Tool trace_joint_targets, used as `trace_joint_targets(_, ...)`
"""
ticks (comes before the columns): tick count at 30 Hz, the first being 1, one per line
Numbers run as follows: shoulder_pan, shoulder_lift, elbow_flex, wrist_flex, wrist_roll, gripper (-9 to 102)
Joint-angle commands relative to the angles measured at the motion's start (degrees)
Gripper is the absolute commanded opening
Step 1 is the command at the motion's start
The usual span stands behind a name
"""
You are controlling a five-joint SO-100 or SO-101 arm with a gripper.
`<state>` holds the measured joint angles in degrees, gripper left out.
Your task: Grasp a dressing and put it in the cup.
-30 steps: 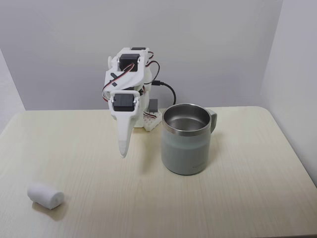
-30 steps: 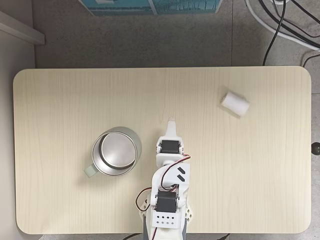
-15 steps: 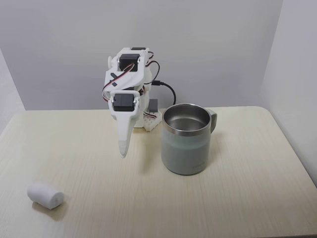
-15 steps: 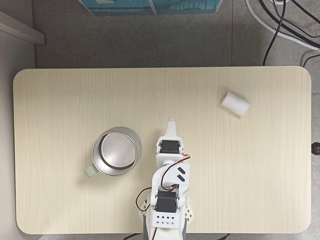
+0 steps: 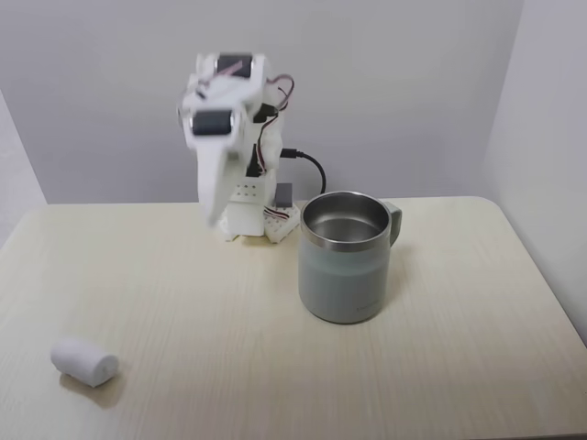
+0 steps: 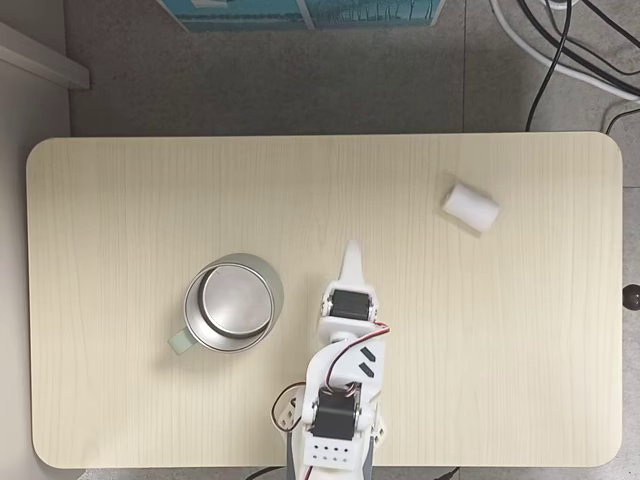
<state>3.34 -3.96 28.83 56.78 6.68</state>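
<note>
The dressing [image 5: 84,361] is a small white gauze roll lying on its side near the table's front left corner; from above, the dressing [image 6: 470,207] lies at the upper right. The grey-green cup [image 5: 345,270] stands upright right of the arm, steel interior bare, and from above the cup [image 6: 232,302] sits left of the arm. My white gripper [image 5: 212,218] hangs raised and motion-blurred, tip pointing down, well apart from both. In the top view the gripper [image 6: 352,247] tapers to one narrow tip, shut, holding nothing.
The arm's base [image 5: 258,218] stands at the table's back edge, with a black cable behind it. Grey walls close in behind and to the right. In the top view, cables [image 6: 560,50] and a blue box [image 6: 310,12] lie on the floor beyond the table.
The arm has risen and swung a little toward the dressing's side, lifting the gripper higher above the table. The dressing and the cup have not moved.
</note>
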Motion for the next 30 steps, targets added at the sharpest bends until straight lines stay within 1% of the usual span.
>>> trace_joint_targets(1, 1.9, 6.7, 10.8, 1.7, 0.0, 0)
trace_joint_targets(5, 4.8, 17.8, 21.9, 4.6, 0.1, 0)
trace_joint_targets(8, 8.5, 22.9, 27.5, 6.1, -0.5, 0)
trace_joint_targets(14, 17.2, 34.9, 37.0, 11.4, -0.5, 13)
trace_joint_targets(19, 20.5, 46.4, 45.2, 17.6, -1.8, 18)
trace_joint_targets(24, 21.3, 54.2, 46.6, 17.2, -4.2, 19)
trace_joint_targets(30, 23.5, 66.7, 45.5, 12.6, -5.6, 19)
